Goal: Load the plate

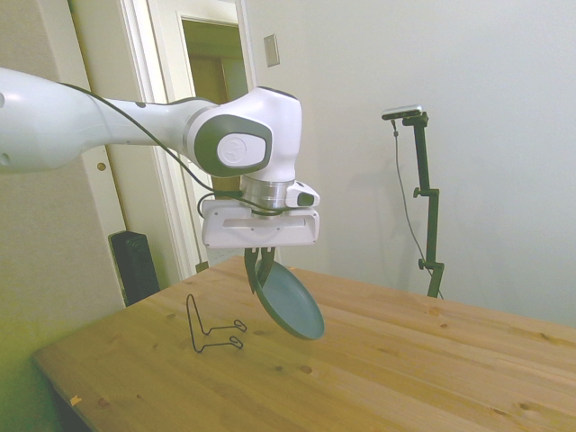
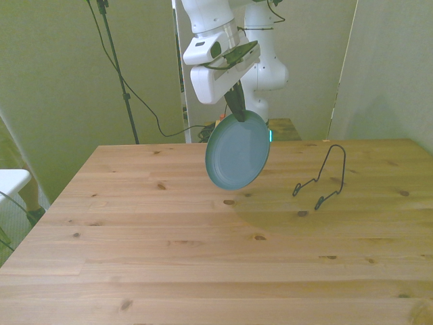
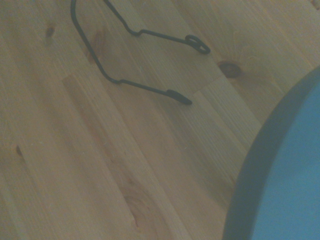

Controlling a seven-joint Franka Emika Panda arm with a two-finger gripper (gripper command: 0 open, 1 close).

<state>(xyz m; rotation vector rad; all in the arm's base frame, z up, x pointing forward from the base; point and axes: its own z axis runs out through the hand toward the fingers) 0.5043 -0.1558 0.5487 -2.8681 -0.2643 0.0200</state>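
- Plate hangs tilted in the air, near the wire plate stand, clear of the table.
- Gripper clamped on its top rim — edge pinch.
- Likely stiff, breakable, slick — may swing or slip.

No readable text, labels, brands, numbers or signs anywhere in these views

plate cropped in wrist view, stand cropped

Soft, even indoor light w/ greenish cast; faint shadow under plate on table; wrist view hazy, low contrast.
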